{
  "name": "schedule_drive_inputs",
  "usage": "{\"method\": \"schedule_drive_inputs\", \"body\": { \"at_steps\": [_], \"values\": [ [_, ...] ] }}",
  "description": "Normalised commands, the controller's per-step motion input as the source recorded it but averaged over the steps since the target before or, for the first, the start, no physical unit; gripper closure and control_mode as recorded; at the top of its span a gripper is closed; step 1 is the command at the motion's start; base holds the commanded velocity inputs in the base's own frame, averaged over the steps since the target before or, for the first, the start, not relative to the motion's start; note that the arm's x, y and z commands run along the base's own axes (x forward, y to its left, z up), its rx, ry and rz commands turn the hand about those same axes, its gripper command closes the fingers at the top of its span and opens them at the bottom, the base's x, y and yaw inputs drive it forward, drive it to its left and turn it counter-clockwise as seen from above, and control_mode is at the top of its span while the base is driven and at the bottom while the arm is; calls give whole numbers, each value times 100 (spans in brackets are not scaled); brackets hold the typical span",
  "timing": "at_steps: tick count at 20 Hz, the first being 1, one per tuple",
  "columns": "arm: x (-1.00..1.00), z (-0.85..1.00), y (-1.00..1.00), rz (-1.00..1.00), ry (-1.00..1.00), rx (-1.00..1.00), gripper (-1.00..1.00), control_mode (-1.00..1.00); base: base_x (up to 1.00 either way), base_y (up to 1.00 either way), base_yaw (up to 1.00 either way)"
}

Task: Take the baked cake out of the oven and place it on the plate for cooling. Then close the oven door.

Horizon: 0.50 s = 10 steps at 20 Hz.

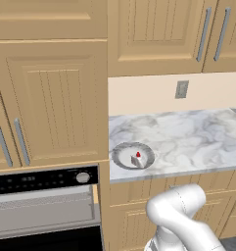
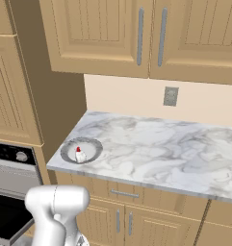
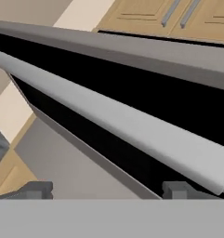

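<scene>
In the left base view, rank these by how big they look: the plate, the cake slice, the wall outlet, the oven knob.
1. The plate, clearly largest.
2. The wall outlet.
3. The oven knob, close to the outlet in size, so this order is unsure.
4. The cake slice, smallest, sitting on the plate.

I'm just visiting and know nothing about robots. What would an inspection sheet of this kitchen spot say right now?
Surface: marble counter, bare apart from the plate.
Job's things: cake slice sits on the plate; oven stands open, its door lowered, handle bar close before the hand.
Clutter: nothing seen.
Grippers: gripper open, fingertips either side below the handle, holding nothing.
Cables: nothing seen.
Surroundings: wooden cabinets, wall outlet.
</scene>
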Motion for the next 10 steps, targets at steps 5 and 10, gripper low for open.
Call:
{"method": "schedule_drive_inputs", "body": {
  "at_steps": [5,10],
  "values": [
    [100,0,-1,0,-17,10,-100,-100,0,0,0],
    [100,1,-10,0,-20,9,-100,-100,0,0,0]
  ]
}}
